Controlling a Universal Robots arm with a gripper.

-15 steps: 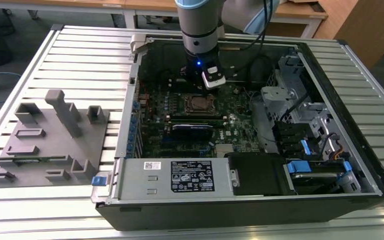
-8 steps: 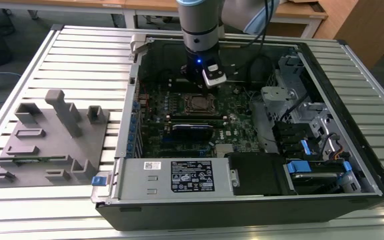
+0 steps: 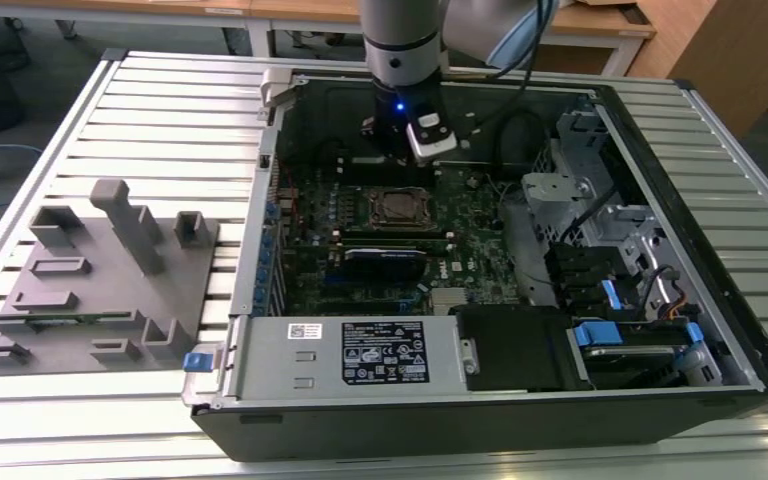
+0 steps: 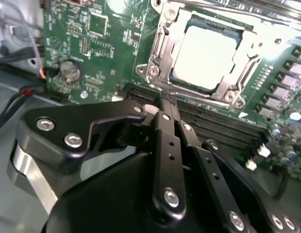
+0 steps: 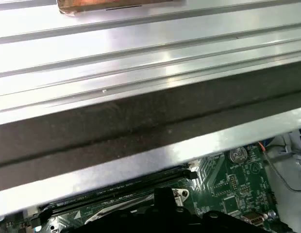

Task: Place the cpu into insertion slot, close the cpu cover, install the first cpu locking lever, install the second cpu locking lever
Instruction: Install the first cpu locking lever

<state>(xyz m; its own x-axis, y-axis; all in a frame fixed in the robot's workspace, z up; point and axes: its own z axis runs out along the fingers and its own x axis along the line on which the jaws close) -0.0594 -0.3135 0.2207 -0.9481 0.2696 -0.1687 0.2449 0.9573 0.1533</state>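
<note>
Silver-grey cpu [image 4: 205, 56]; silver cpu cover [image 4: 162, 53]; green motherboard [image 4: 104, 43]; black gripper [image 4: 162, 104].

In the exterior view we cannot make out the pincer [image 3: 411, 150]: the arm's wrist [image 3: 403, 60] covers it, and the arm itself runs off the top edge. The cpu [image 3: 395, 207] there is too small for us to tell whether it sits flat. In the second wrist view the cpu cover [image 4: 213, 17] is cut off by the top edge, and the pincer's black linkage [image 4: 165, 141] hides the near part of the motherboard [image 4: 97, 43]. In the first wrist view the case wall [image 5: 141, 126] hides most of the board.
</note>
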